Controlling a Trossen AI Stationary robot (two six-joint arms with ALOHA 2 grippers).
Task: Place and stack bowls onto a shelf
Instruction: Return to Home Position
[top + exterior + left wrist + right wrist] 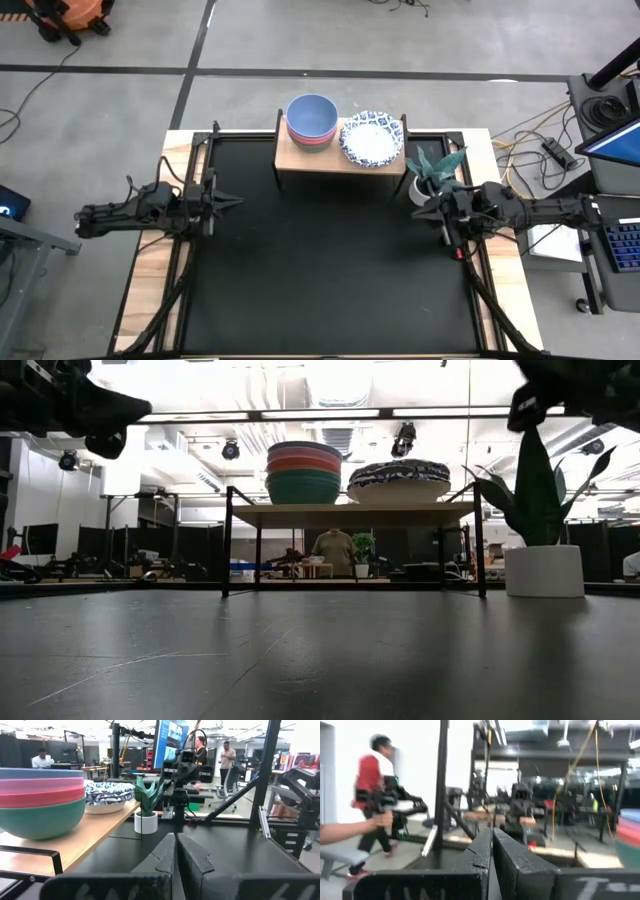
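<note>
The light-wood shelf [330, 155] stands on black legs at the table's far edge. On its left half sits a nested stack of coloured bowls [312, 121] with slate-blue on top, then pink, red and green [303, 472]. On its right half sits a stack of white bowls with blue patterned rims [371, 138]. My left gripper [236, 201] hovers shut over the table's left side. My right gripper [418, 208] hovers shut at the right side, near the plant. Neither touches a bowl.
A white pot with a spiky green plant [432, 172] stands on the table just right of the shelf, close to my right gripper. The black tabletop [330, 270] stretches between the arms. People move in the room beyond the table [370, 785].
</note>
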